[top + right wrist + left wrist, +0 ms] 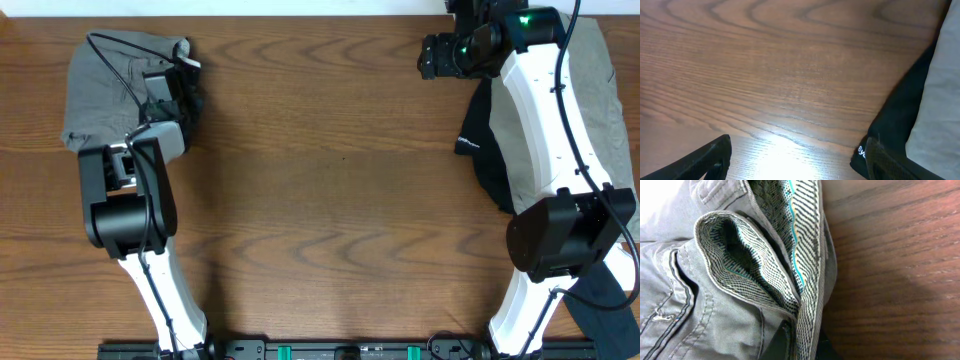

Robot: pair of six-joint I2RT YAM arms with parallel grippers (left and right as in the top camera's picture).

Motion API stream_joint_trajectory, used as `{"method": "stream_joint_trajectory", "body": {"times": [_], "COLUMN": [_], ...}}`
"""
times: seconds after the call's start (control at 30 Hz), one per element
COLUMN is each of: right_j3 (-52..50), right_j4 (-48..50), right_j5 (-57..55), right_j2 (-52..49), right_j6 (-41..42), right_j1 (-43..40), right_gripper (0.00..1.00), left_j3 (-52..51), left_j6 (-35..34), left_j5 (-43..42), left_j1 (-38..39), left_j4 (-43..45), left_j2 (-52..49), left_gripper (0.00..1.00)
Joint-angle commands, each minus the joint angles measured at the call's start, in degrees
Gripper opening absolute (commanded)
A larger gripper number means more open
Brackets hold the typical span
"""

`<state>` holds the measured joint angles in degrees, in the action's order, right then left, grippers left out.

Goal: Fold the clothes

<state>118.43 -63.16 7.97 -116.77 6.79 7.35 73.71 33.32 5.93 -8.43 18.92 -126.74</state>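
Note:
The grey shorts [105,85] lie bunched at the table's far left. In the left wrist view their speckled inner waistband lining [765,255] is folded open, with a stitched pocket at the lower left. My left gripper [172,95] sits at the shorts' right edge and is shut on the waistband edge [802,340], one finger on each side of it. My right gripper [432,55] hovers over bare table at the far right; its fingers [795,160] are spread wide and empty.
A black garment with white lettering [480,140] lies under the right arm, also at the right edge of the right wrist view [900,125]. A paler khaki-beige garment [605,90] lies on it at the far right. Bare wood table [330,180] spans the middle.

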Motion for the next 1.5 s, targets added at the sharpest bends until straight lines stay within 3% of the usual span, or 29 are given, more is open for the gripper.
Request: {"method": "stream_joint_trajectory", "body": {"times": [0.0, 0.43, 0.47, 0.5, 0.53, 0.57, 0.6, 0.93, 1.3, 1.47], "right_j3": [-0.07, -0.07, -0.07, -0.07, -0.07, -0.07, -0.07, -0.07, -0.04, 0.00], "right_j4": [-0.11, -1.38, -1.40, -1.40, -1.40, -1.40, -1.36, -0.98, 1.16, 4.11], "right_j5": [0.46, 0.44, 0.44, 0.46, 0.44, 0.44, 0.44, 0.44, 0.42, -1.07], "right_j2": [-0.24, -0.24, -0.24, -0.24, -0.24, -0.24, -0.24, -0.24, -0.24, 1.07], "right_j6": [0.04, 0.04, 0.02, 0.04, 0.02, 0.04, 0.04, 0.02, -0.04, -5.22], "right_j1": [0.15, 1.03, 1.05, 1.09, 1.20, 1.22, 1.31, 1.40, 1.70, 1.70], "right_gripper": [0.83, 0.84, 0.84, 0.84, 0.83, 0.83, 0.84, 0.84, 0.90, 0.93], "left_j3": [-0.72, -0.72, -0.72, -0.72, -0.72, -0.72, -0.72, -0.72, -0.72, -0.72], "left_j6": [1.57, -1.51, -1.73, -1.77, -2.19, -3.08, -3.72, -18.64, -29.79, -35.63], "left_j5": [-2.43, -2.97, -2.97, -2.95, -2.95, -2.95, -2.93, -0.37, -0.46, -2.67], "left_j1": [-0.02, -0.09, -0.07, 0.00, 0.00, 0.04, 0.15, 0.55, 4.96, 9.20], "left_j4": [1.03, 8.46, 8.44, 8.37, 8.41, 8.46, 8.39, 5.55, -18.78, -29.31], "left_j2": [-2.56, -4.24, -4.24, -4.24, -4.24, -4.20, -3.85, 5.46, 29.79, 39.63], "left_gripper": [0.06, 0.06, 0.13, 0.31, 0.50, 0.83, 0.98, 0.98, 0.98, 0.98]}}
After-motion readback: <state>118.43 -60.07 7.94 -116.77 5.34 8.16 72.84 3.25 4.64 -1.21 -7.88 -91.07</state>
